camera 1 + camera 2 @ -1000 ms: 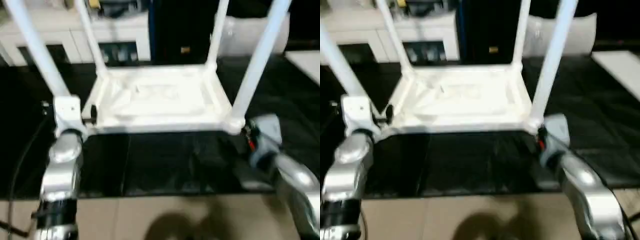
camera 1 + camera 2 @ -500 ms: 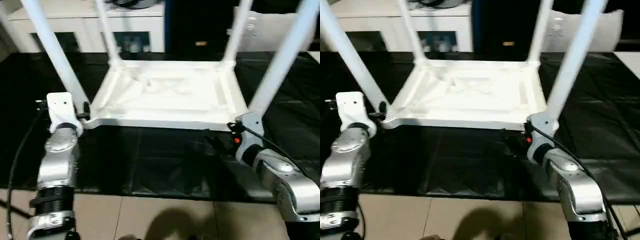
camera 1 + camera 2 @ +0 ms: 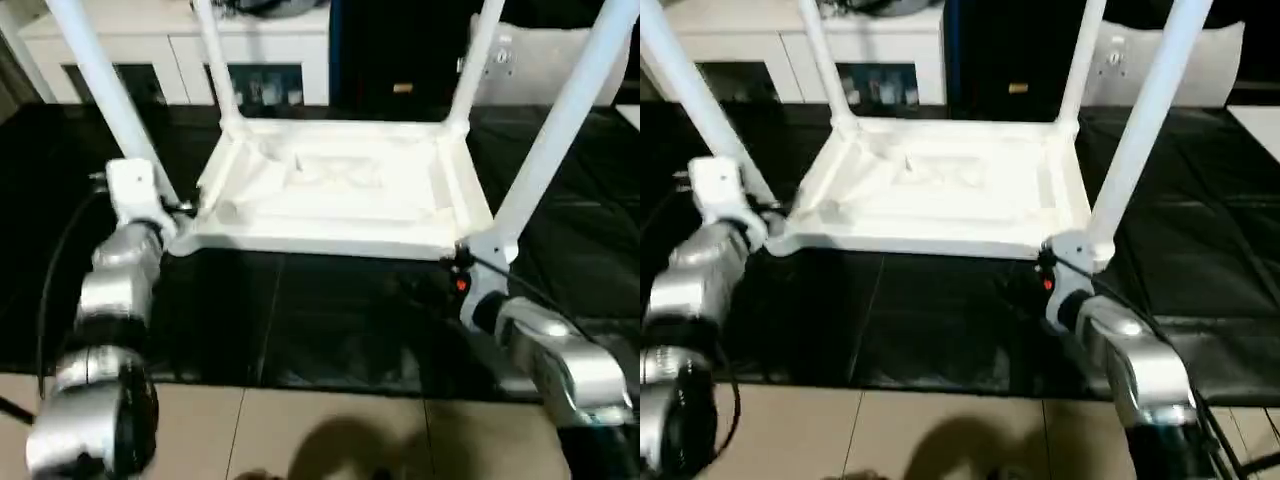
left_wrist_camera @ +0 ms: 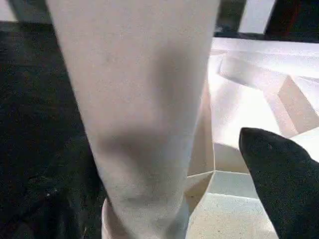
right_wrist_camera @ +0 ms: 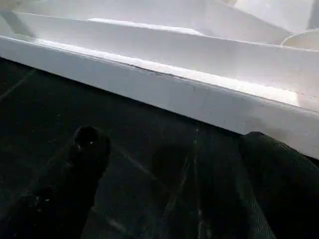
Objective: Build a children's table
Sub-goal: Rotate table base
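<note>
The children's table (image 3: pixel 335 190) lies upside down on a black mat, white ribbed underside up, with its long white legs rising from the corner sockets. My left gripper (image 3: pixel 178 213) is at the near-left corner, open beside the near-left leg (image 4: pixel 144 114). One black finger (image 4: pixel 284 184) shows a little apart from that leg. My right gripper (image 5: pixel 182 164) hovers low over the mat just before the table's near rim (image 5: pixel 199 102), by the near-right corner socket (image 3: pixel 492 248). Its two black fingers (image 5: pixel 84 154) stand wide apart with nothing between them.
The black mat (image 3: pixel 330 320) spreads under the table and ends at beige floor tiles (image 3: pixel 330 430) in front. A white cabinet with glass doors (image 3: pixel 200 55) stands behind, with a pale bulky object (image 3: pixel 540 65) at the back right.
The view has shifted a little. My left forearm has swung closer to the camera while its gripper stays by the near-left leg. The right gripper stays at the near-right corner.
</note>
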`<state>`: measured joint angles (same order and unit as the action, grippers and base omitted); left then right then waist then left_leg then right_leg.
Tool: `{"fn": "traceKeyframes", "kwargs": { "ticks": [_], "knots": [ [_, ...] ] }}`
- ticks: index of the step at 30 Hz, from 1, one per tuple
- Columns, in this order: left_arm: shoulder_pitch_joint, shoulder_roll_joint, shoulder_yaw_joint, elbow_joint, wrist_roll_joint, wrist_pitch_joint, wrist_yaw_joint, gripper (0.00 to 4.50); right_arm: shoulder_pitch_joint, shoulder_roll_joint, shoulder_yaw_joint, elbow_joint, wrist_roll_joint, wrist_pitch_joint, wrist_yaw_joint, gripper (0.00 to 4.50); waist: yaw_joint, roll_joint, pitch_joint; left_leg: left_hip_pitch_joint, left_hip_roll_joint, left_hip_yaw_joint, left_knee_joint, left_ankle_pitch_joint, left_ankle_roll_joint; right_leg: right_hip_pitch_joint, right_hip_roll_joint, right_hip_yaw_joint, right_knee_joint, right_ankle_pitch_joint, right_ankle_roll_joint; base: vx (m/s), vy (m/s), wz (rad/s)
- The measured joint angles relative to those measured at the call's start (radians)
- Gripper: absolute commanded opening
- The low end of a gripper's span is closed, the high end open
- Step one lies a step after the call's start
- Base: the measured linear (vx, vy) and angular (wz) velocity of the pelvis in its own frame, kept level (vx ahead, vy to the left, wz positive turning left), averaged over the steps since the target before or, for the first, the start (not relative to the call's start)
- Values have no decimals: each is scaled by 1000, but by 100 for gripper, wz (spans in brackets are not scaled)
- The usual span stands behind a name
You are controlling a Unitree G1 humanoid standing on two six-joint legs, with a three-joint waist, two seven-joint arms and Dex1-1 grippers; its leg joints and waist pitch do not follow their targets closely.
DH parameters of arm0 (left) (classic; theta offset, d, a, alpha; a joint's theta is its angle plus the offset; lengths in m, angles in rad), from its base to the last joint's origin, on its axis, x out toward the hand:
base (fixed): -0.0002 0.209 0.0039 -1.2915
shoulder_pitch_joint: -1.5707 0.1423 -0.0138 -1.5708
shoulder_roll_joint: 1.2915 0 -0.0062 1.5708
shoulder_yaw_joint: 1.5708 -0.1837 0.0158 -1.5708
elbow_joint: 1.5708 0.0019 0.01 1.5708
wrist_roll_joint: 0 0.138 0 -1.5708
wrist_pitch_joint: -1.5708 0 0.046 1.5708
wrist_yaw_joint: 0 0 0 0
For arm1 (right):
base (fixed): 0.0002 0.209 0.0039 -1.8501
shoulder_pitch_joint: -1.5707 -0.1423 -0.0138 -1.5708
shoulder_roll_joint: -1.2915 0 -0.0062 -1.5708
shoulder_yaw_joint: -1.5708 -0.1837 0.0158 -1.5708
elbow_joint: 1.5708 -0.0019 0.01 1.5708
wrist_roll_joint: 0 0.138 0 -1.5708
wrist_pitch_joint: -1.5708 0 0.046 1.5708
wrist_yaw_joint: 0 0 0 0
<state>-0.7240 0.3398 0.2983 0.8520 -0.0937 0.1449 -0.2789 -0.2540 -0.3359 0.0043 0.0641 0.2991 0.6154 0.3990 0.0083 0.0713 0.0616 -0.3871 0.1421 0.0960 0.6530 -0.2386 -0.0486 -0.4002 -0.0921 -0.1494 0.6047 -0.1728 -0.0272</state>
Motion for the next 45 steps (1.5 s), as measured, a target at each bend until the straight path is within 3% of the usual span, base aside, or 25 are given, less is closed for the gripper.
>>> {"fn": "traceKeyframes", "kwargs": {
  "ticks": [4,6,8,14,17,22,26,32,35,41,45],
  "knots": [
    [-13,59,-42,76,-22,-41,-311,447,-45,5,-10,120,-24,-47,-10,450,27,-1,0,2,0,5,-7,3,4,0,-2,0,-4,1,-1,0,0,0],
    [-13,76,-77,75,-49,-28,-516,447,-65,5,-15,176,-36,-79,-10,450,48,-1,0,5,4,16,-8,4,6,-2,-4,1,-5,1,-1,0,0,0],
    [-13,82,-112,74,-71,11,-676,447,-73,5,-15,216,-45,-108,-12,450,57,-4,-1,5,5,24,-8,4,8,-3,-7,3,-4,1,-1,0,0,0],
    [30,74,-210,-42,-136,126,-940,447,-101,-13,-20,310,-69,-165,-19,450,52,-22,-1,14,6,42,-11,4,11,-3,-9,17,-1,2,-3,0,0,0],
    [51,38,-252,-89,-143,130,-986,447,-107,-19,-23,361,-81,-206,-19,450,50,-29,-1,21,6,51,-15,1,6,0,-9,25,1,1,-2,0,0,0],
    [62,-75,-296,-122,-126,91,-957,447,-131,-24,-34,434,-103,-251,-19,450,50,-40,-1,22,9,58,-15,4,7,1,-8,27,1,2,-3,0,0,0],
    [108,-96,-354,-255,-154,159,-991,447,-137,-31,-34,456,-112,-272,-11,450,45,-43,0,22,13,64,-15,4,7,0,-8,28,1,3,-4,0,0,0],
    [212,-78,-433,-555,-259,333,-1082,447,-151,-33,-31,500,-135,-326,28,450,16,-48,1,24,21,72,-17,6,10,-4,-2,31,2,3,-4,0,0,0],
    [251,-107,-481,-650,-284,367,-1090,447,-170,-25,-7,523,-153,-345,48,450,3,-51,2,25,24,73,-17,6,10,-5,0,31,2,3,-4,0,0,0],
    [263,-189,-539,-715,-302,401,-1035,447,-215,7,35,559,-187,-361,69,450,-23,-60,6,26,26,75,-17,7,7,-5,1,31,2,2,-2,0,0,0],
    [263,-218,-544,-725,-300,396,-982,447,-228,27,56,572,-201,-380,91,450,-29,-63,6,26,26,75,-17,7,7,-5,1,31,2,1,-1,0,0,0]
  ]
}}
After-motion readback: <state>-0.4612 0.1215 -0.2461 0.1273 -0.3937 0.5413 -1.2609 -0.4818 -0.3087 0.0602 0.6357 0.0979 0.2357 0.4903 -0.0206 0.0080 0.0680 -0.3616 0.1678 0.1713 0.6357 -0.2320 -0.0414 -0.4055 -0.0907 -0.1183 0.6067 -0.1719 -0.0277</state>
